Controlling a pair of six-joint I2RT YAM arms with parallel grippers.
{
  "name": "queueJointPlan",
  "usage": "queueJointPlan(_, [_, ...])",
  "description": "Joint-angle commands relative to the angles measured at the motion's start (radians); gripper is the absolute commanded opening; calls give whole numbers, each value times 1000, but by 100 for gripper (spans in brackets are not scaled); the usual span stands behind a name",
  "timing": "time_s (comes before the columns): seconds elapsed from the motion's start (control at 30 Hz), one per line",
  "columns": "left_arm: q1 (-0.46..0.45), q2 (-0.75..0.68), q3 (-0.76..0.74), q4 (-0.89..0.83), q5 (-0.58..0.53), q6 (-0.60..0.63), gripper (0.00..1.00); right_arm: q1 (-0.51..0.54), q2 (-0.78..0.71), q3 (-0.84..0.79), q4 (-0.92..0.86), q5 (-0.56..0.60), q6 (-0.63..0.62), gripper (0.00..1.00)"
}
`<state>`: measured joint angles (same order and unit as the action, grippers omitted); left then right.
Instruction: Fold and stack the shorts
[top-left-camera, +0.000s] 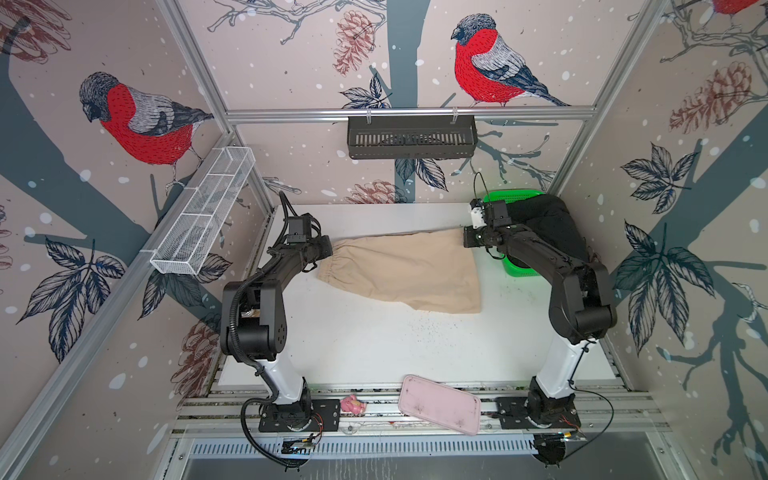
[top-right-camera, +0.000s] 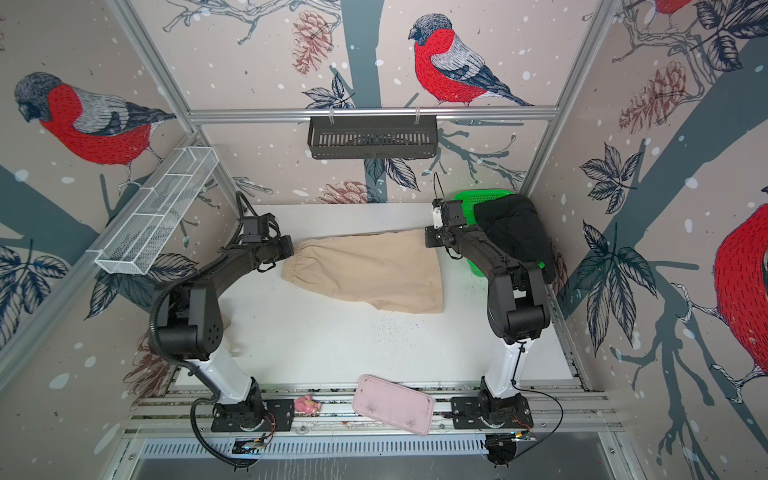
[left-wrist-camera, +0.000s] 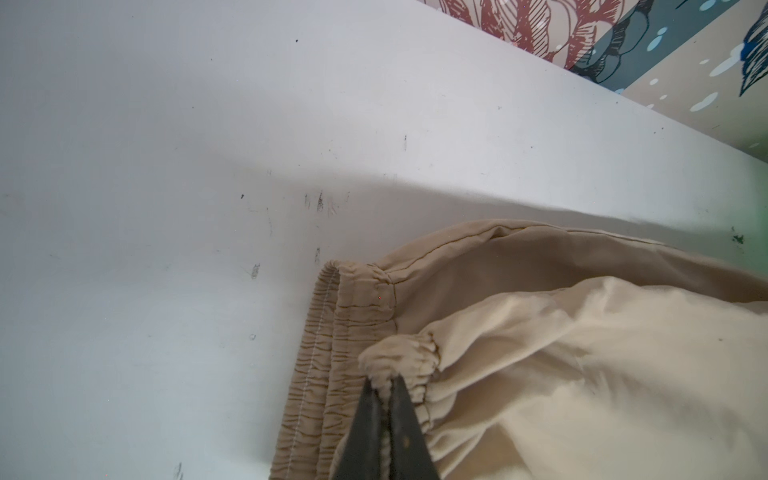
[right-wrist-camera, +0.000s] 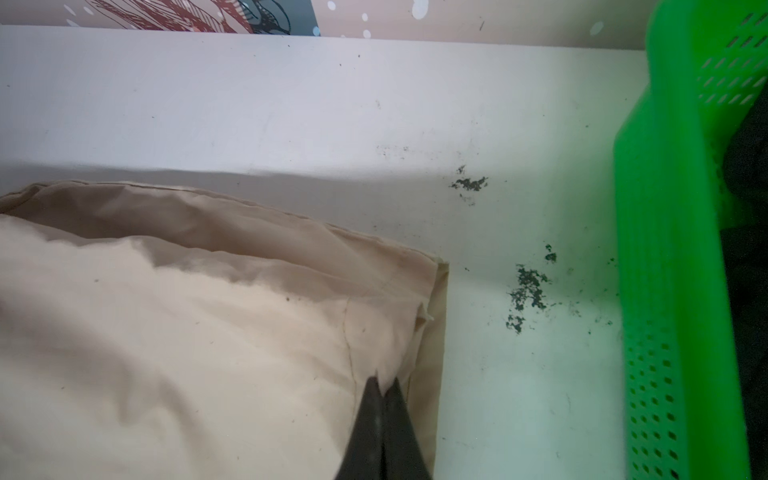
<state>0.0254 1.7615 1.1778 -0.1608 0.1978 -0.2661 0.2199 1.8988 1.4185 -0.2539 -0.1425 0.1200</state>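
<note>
— Where are the beige shorts (top-left-camera: 403, 270)?

— Spread flat across the far middle of the white surface (top-left-camera: 374, 345), gathered waistband (left-wrist-camera: 332, 374) to the left, leg ends to the right.

— And the pincers?

— The left pincer (left-wrist-camera: 385, 384) is pinched tight on a bunched bit of waistband. The right pincer (right-wrist-camera: 383, 386) is closed on a corner of cloth at the leg end. Each grips the top layer, which rides a little above the layer under it.

— The black shorts (top-left-camera: 552, 224)?

— Heaped in the green basket (top-left-camera: 515, 195) at the far right corner, spilling over its rim.
</note>
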Motion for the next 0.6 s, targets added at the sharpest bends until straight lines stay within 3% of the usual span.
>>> queueJointPlan(0.0, [4, 20, 3, 70, -34, -4, 0, -16, 32, 13, 54, -19, -15, 2])
queueJointPlan(0.17, [5, 50, -2, 104, -41, 4, 0, -36, 103, 35, 84, -50, -20, 5])
queueJointPlan(0.3, [4, 77, 3, 118, -37, 3, 0, -37, 150, 61, 100, -63, -22, 13])
queueJointPlan(0.4, [5, 95, 10, 125, -31, -3, 0, -37, 175, 78, 110, -77, -21, 26])
queueJointPlan(0.43, [5, 100, 12, 127, -26, -6, 5, -37, 180, 82, 111, -80, -21, 32])
queueJointPlan(0.47, [5, 104, 18, 126, -18, -6, 19, -37, 183, 85, 114, -82, -20, 37])
queueJointPlan(0.57, [4, 105, 40, 108, -9, -15, 70, -37, 178, 86, 114, -84, -19, 48])
